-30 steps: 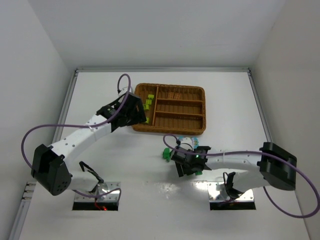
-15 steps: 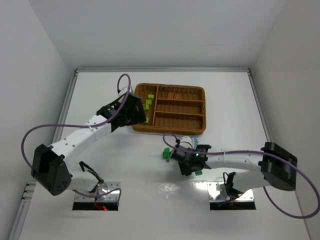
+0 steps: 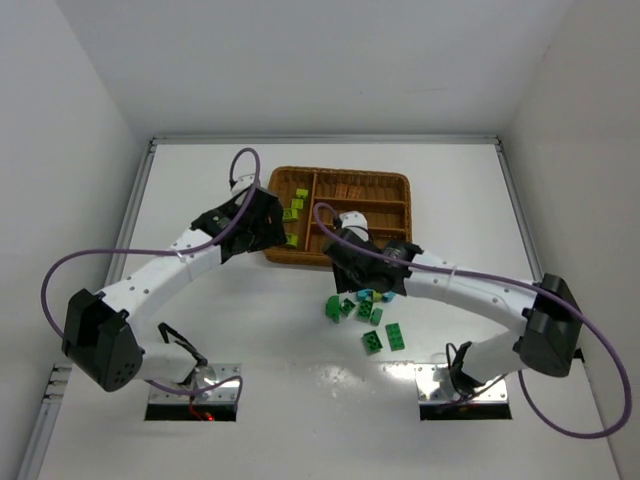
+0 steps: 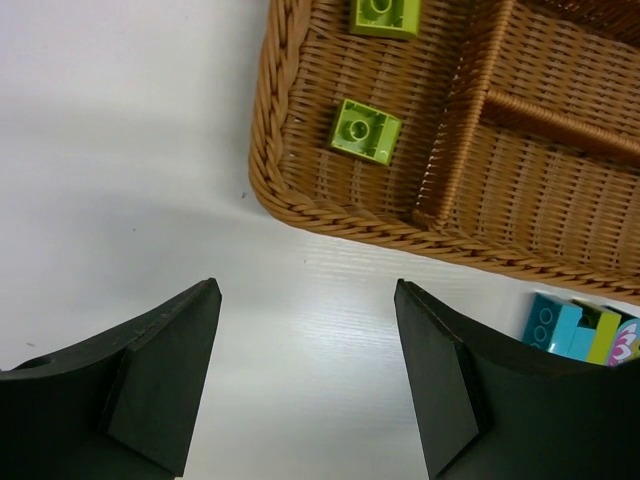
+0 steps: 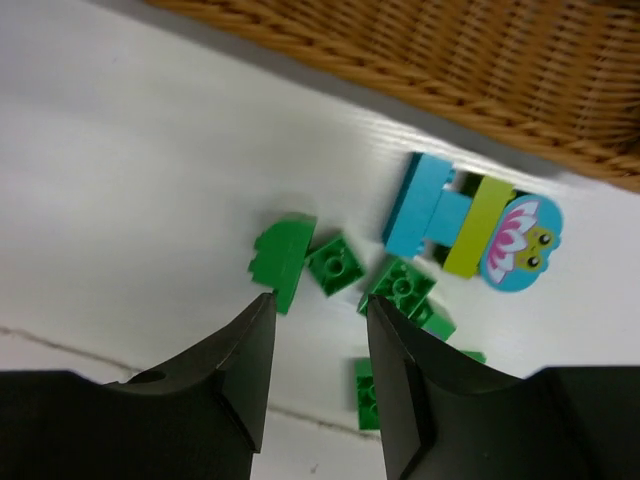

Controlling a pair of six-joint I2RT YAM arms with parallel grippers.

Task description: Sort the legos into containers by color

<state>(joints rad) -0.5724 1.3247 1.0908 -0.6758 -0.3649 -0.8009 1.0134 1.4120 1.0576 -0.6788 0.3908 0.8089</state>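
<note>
Top external: tray (image 3: 340, 173) toward the surface's (image 3: 280, 345) far edge; left tool (image 4: 305, 300) spread wide beside it — right tool (image 5: 320, 300) narrowly parted, empty, above green bricks (image 3: 371, 341) mid-surface.

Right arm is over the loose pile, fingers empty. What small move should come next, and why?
Probably lower the right gripper onto the dark green brick just ahead of its open, empty jaws and close: that brick lies unsorted on the table, outside the wicker tray.
</note>
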